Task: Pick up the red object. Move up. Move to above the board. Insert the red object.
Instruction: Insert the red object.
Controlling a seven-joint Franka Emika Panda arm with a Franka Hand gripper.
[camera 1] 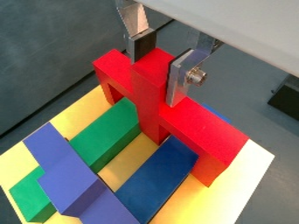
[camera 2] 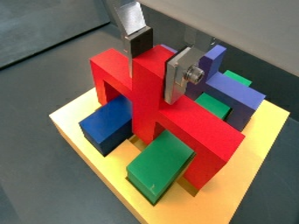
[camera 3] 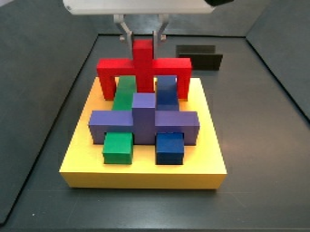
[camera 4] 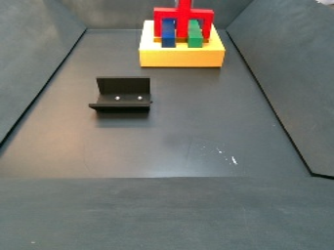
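Observation:
The red object [camera 1: 198, 131] is held upright just above the yellow board [camera 1: 251, 188], its two legs down among the other blocks and its post pointing up. In a side view the red object [camera 3: 143, 65] is at the far end of the board [camera 3: 145, 172]. My gripper [camera 3: 143, 38] hangs directly above it, one finger on each side of the post's top. Both wrist views show the gripper [camera 1: 162, 66] [camera 2: 158, 66] straddling the post of the red object [camera 2: 193, 131]. The fingers press against the post, so the gripper is shut.
A purple cross-shaped block [camera 3: 143, 118], green bars [camera 3: 118, 145] and blue bars [camera 3: 169, 145] fill the board in front of the red piece. The dark fixture [camera 4: 121, 95] stands on the grey floor apart from the board [camera 4: 183, 57]. Dark walls enclose the floor.

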